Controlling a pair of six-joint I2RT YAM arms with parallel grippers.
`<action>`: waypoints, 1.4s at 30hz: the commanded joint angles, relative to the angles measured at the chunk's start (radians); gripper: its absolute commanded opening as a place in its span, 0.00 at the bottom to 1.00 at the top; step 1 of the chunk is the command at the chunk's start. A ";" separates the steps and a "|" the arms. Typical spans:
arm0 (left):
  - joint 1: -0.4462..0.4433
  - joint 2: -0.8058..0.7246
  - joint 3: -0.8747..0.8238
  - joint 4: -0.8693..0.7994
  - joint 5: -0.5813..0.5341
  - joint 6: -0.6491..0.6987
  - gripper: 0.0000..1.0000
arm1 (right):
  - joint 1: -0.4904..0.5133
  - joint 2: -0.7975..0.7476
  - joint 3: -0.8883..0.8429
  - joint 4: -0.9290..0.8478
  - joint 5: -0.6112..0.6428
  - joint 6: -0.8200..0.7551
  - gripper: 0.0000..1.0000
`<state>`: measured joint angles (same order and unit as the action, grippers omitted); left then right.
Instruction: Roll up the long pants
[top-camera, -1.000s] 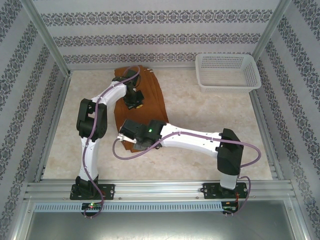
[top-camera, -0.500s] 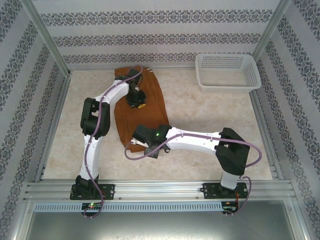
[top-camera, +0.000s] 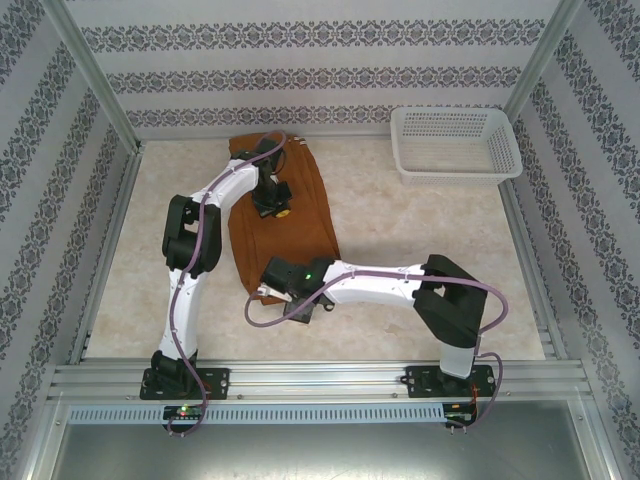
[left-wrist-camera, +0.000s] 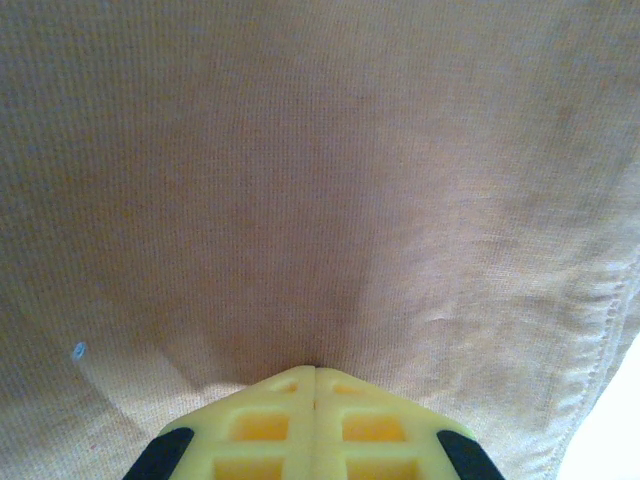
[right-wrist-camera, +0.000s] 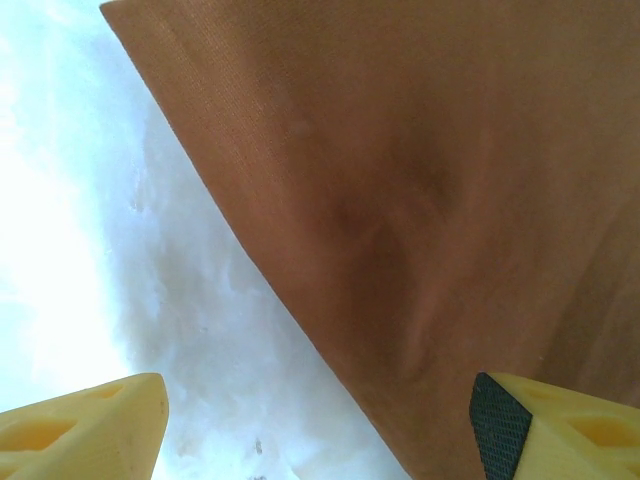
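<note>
We see the long pants (top-camera: 290, 225) lying flat on the desk (top-camera: 430, 250), a rust-brown strip running from the far edge at about 11 o'clock down toward the middle. The white mesh basket (top-camera: 455, 145) sits well apart from them at about 1 o'clock.

The left gripper (top-camera: 276, 207) is down on the upper part of the pants. In its wrist view the left gripper (left-wrist-camera: 315, 380) has its jaws together, tips against the long pants (left-wrist-camera: 300, 180). We cannot tell whether any cloth is pinched between them. A stitched seam runs down at about 4 o'clock.

The right gripper (top-camera: 264, 291) sits at the near end of the pants, at their 7 o'clock corner. In its wrist view the right gripper (right-wrist-camera: 318, 400) has its jaws wide apart and holds nothing. Under it, the edge of the long pants (right-wrist-camera: 430, 180) runs diagonally, with pale desk (right-wrist-camera: 150, 300) on the 9 o'clock side.
</note>
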<state>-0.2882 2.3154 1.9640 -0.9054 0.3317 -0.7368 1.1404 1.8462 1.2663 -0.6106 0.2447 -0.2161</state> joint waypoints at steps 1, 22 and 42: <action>-0.008 0.024 0.025 -0.046 -0.018 0.015 0.00 | 0.010 0.038 -0.011 0.031 -0.013 -0.011 0.81; -0.009 0.042 0.042 -0.056 -0.026 0.027 0.00 | -0.014 0.104 0.083 -0.027 0.019 -0.054 0.00; -0.006 -0.022 -0.010 -0.066 -0.049 0.047 0.00 | -0.102 0.076 0.364 -0.341 -0.370 0.031 0.00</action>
<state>-0.2882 2.3474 1.9804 -0.9508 0.3241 -0.7139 1.0546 1.9289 1.5818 -0.8860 0.0090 -0.2115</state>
